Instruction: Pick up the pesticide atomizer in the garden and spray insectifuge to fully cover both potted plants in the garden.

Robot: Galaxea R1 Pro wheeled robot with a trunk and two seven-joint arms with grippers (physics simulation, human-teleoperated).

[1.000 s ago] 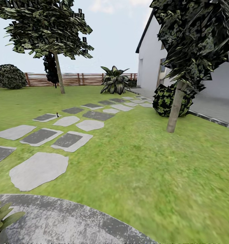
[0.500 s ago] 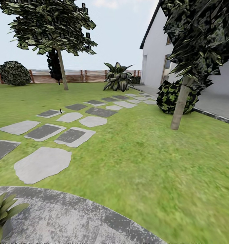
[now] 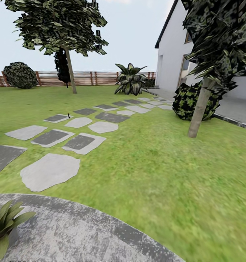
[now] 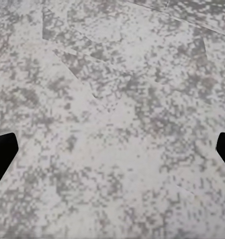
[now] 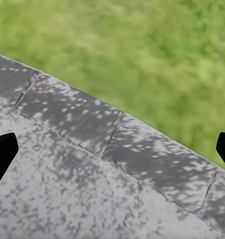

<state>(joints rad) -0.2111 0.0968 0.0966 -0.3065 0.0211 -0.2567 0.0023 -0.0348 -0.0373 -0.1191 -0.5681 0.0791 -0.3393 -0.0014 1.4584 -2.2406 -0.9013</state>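
The whole head view has been shifted since the two earlier pictures, so the camera has been turned rather than the things moved. The stepping stones point(image 3: 52, 169), the tiny dark atomizer point(image 3: 68, 116) on a far stone, the striped-leaf shrub point(image 3: 130, 79) and the near tree trunk point(image 3: 198, 111) are all displaced toward the right of the frame. More of the potted plant point(image 3: 4, 227) at the patio point(image 3: 83, 236) edge has been brought into view, and more of the fence point(image 3: 83, 78) and the round bush point(image 3: 20, 75) is exposed.
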